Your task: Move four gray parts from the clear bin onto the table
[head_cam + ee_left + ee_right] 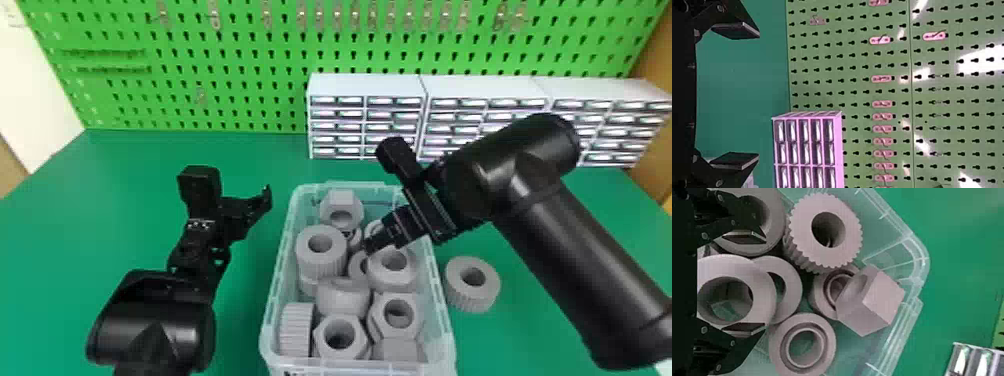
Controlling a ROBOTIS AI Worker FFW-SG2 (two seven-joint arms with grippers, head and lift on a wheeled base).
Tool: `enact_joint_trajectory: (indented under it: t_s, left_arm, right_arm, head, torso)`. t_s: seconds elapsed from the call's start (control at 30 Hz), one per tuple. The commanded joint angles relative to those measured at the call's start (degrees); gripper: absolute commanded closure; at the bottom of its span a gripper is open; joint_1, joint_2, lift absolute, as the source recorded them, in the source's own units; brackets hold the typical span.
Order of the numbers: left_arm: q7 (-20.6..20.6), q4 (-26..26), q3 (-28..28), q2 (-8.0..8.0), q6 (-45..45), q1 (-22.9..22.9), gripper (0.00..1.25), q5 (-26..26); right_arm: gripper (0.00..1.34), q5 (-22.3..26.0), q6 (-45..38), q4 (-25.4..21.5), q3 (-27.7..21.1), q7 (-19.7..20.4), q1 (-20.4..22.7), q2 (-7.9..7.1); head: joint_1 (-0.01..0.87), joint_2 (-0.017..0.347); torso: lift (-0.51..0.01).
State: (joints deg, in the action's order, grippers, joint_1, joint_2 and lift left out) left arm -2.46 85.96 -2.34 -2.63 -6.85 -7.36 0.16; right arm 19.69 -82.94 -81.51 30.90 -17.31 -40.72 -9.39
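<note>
Tilted down into the clear bin [270,320] around its one o'clock, the right gripper [372,245] has its fingers spread, with a gray ring [763,282] between them in the right wrist view (whether either finger touches it, I cannot tell). More gray parts [321,250] lie heaped in the bin, rings and nuts together. One ridged gray wheel [485,292] sits on the green table [120,200], just outside the bin at three o'clock. Off at the bin's ten o'clock, the left gripper [234,207] is open above the table.
</note>
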Motion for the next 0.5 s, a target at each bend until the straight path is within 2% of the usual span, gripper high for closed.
enact_joint_trajectory:
  t_s: [0.0,0.47]
  left_arm:
    - [0.00,0.00,-0.03,-0.01,0.00,-0.29,0.18,0.02]
    - [0.00,0.00,-0.12,-0.27,0.00,-0.38,0.18,0.02]
  right_arm:
    - [0.48,1.06,-0.30,1.01,0.92,0.00,-0.32,0.25]
    - [0.48,1.41,-1.53,2.15,2.32,0.00,-0.67,0.43]
  head:
    - [0.693,0.072]
    - [0.693,0.072]
  torso:
    - [-0.052]
    - [-0.052]
